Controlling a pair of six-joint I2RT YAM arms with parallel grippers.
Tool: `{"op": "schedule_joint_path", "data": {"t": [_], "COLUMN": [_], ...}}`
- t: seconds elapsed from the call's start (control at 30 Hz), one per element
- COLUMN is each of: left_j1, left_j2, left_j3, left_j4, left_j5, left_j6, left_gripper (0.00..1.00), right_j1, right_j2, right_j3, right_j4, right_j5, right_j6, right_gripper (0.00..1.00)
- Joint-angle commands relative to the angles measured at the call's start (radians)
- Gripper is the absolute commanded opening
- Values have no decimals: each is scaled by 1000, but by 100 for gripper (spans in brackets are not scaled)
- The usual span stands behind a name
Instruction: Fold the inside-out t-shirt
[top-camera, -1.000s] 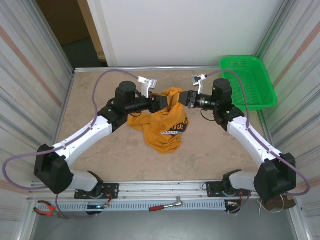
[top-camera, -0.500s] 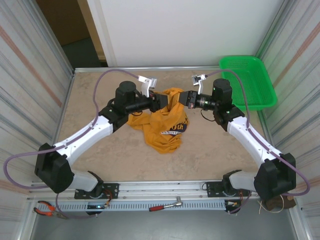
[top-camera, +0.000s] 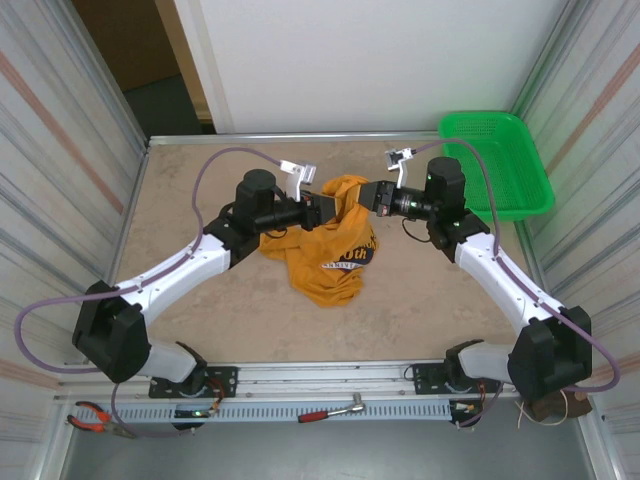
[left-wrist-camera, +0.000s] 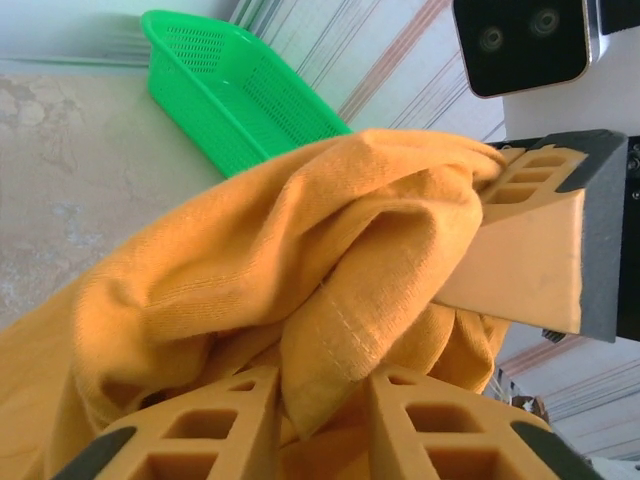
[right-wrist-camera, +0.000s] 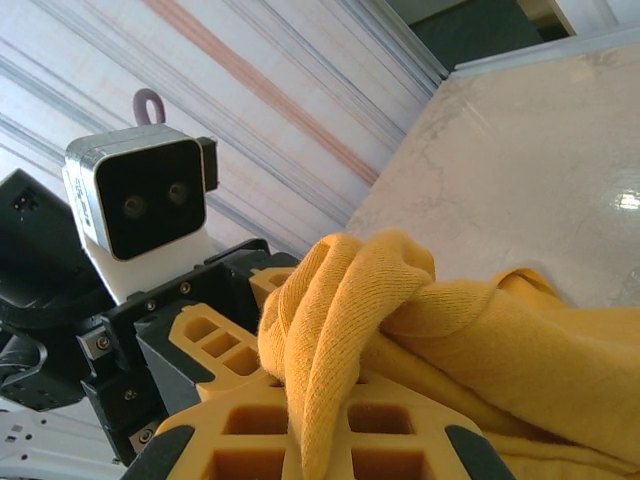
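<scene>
The inside-out t-shirt (top-camera: 318, 262) is mustard-orange, bunched mid-table, with its dark oval print (top-camera: 350, 254) facing up. Its top edge is lifted between the two grippers. My left gripper (top-camera: 325, 208) reaches in from the left. In the left wrist view a stitched hem flap of the shirt (left-wrist-camera: 350, 330) sits between its fingers (left-wrist-camera: 210, 430), which are closing on it from both sides. My right gripper (top-camera: 372, 197) comes in from the right, shut on a ridge of the shirt (right-wrist-camera: 340, 300) that rises between its fingers (right-wrist-camera: 390, 430). The grippers face each other a few centimetres apart.
A green mesh basket (top-camera: 495, 165) stands at the back right corner, also seen in the left wrist view (left-wrist-camera: 240, 90). Pliers (top-camera: 95, 418) and a ratchet (top-camera: 335, 410) lie on the rail below the table's near edge. Corrugated walls close both sides.
The left arm has shifted slightly right toward the shirt, and its jaws have narrowed around the hem flap. The right arm and the shirt's lower part have stayed put.
</scene>
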Motion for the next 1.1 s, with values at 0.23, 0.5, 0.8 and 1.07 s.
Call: {"op": "schedule_joint_path", "data": {"t": [0.23,0.5,0.8,1.07], "left_j1": [28,74,72,8], "left_j2": [3,4,-22,-31], "left_j3": [101,258,282,289], "left_j4": [35,44,18,-7], "left_j5": [55,170,110,23], "left_j6": [-62,-301,-445,-455], "left_gripper": [0,0,0,0], "right_j1": [-20,-24,230,381], "right_j2": [-6,-6,-328,-154], "right_j3": [-21,-48,8,162], "right_j4": [-15,-188,-441,-410], "right_j5": [59,258,723,917], "right_j6": [0,-73,-125,-143], "right_gripper": [44,65,61,77]}}
